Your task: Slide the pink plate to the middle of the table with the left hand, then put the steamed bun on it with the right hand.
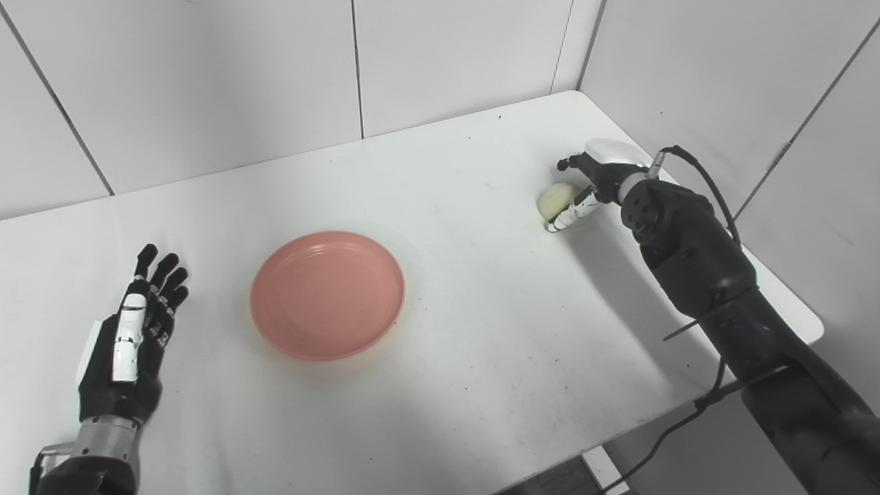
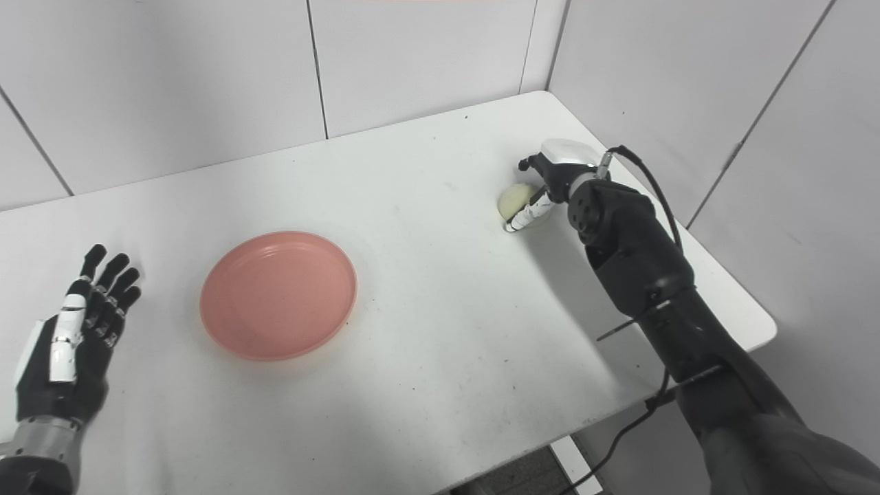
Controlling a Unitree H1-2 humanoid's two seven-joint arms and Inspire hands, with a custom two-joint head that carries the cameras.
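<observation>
Far left: left hand [image 1: 130, 337] low over the white table [image 1: 481, 357], palm flat, fingers straight and slightly fanned, holding nothing, well apart from anything else. Next right, left of table centre: pink plate [image 1: 327, 294], round, shallow, salmon-pink with a raised rim and a matte, bare inside, sitting flat on the tabletop; a soft shadow under the near edge. Clear of both hands, nearer the left one. Further right, an open stretch of tabletop, faintly scuffed and speckled. Near the far right edge: steamed bun [image 1: 557, 199], small, rounded, pale cream to yellowish, smooth-skinned, resting on the table. Right hand [image 1: 588, 185] at the bun from the right side, fingers not yet closed round it, the white-segmented thumb [image 1: 572, 213] across the near face and the dark fingers reaching out over the far side; contact looks real but not yet a grip. Right arm [image 1: 694, 268] black, running down to the lower right corner, cable looping along it. Behind: pale panelled walls [image 1: 240, 82] meeting at the table's far right corner.
</observation>
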